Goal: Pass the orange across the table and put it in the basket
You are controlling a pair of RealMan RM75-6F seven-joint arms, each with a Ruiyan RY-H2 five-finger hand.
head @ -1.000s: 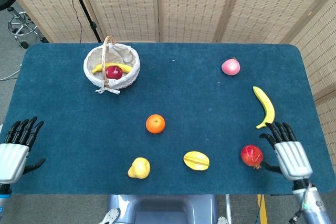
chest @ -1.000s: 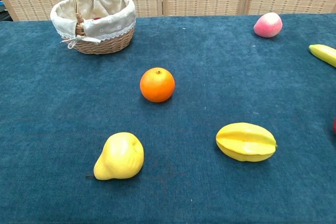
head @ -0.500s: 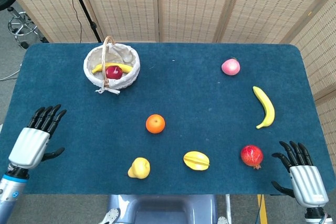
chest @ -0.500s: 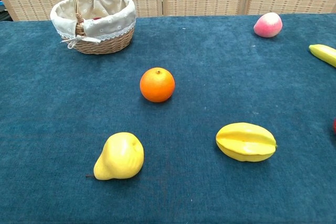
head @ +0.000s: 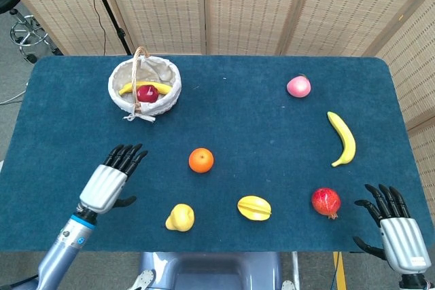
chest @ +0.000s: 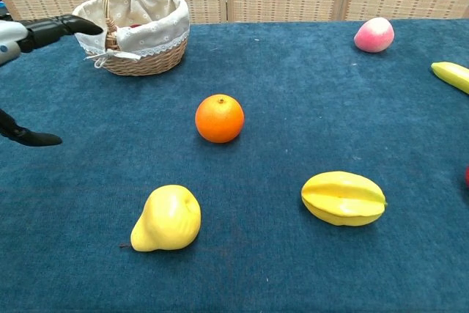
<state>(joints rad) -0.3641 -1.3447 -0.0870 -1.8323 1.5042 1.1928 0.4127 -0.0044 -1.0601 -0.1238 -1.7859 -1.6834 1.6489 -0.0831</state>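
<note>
Left hand (head: 109, 183): ribbed silver-white shell over back, slim black fingers (head: 125, 157), black thumb jutting from side. Wrist narrows to grey cuff with blue ring and small round marking, then silver-grey tubular forearm (head: 60, 256). In chest view, left hand (chest: 22, 71) at frame edge: white shell sliver, glossy black fingers (chest: 62, 27), black thumb.

Right hand (head: 397, 228): same ribbed silver-white shell, black fingers (head: 385, 197), black thumb at side; wrist cut off by frame.

No writing, label, brand or number could be read anywhere in either view. The fruit and the table cloth showed plain surfaces without markings, and the basket's liner only a small flower pattern.
</note>
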